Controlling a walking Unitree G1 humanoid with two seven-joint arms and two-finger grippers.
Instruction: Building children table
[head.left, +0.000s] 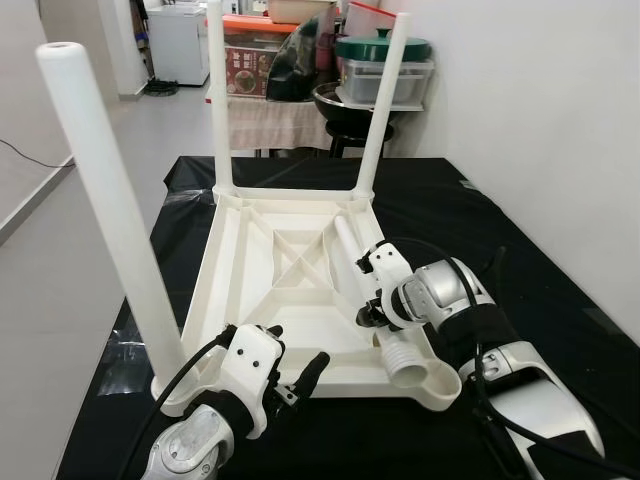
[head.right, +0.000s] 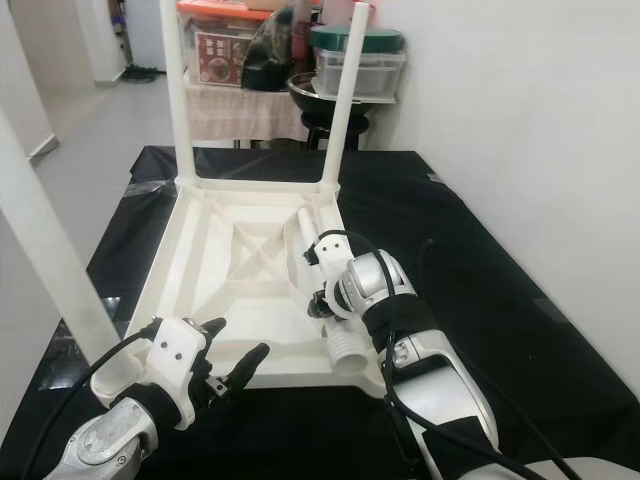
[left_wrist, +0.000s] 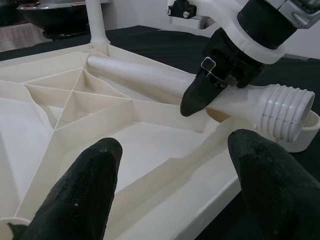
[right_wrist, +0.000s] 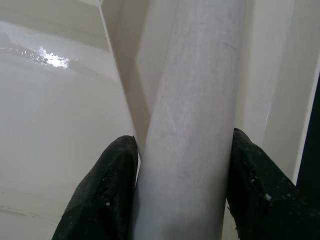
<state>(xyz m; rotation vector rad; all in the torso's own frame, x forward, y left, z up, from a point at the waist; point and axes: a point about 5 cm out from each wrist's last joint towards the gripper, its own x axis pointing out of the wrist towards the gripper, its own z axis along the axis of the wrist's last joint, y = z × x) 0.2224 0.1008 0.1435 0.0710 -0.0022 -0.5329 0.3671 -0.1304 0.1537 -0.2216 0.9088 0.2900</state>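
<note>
A white plastic children's table (head.left: 275, 255) lies upside down on a black cloth, with three legs (head.left: 105, 200) standing up from its corners. A fourth, loose leg (head.left: 372, 300) lies along the table's right side, its threaded end (left_wrist: 285, 107) next to the near right corner socket (head.left: 443, 382). My right gripper (head.left: 368, 312) is shut on this loose leg; its fingers (right_wrist: 102, 195) press both sides of the tube. My left gripper (head.left: 290, 375) hovers open over the near edge of the table, fingers (left_wrist: 80, 195) apart, holding nothing.
The black cloth (head.left: 520, 270) covers the work surface, with a white wall at the right. Behind it stand a covered stand with a black bowl (head.left: 345, 100), a green-lidded container (head.left: 382, 50) and boxes (head.left: 250, 60). Grey floor lies at the left.
</note>
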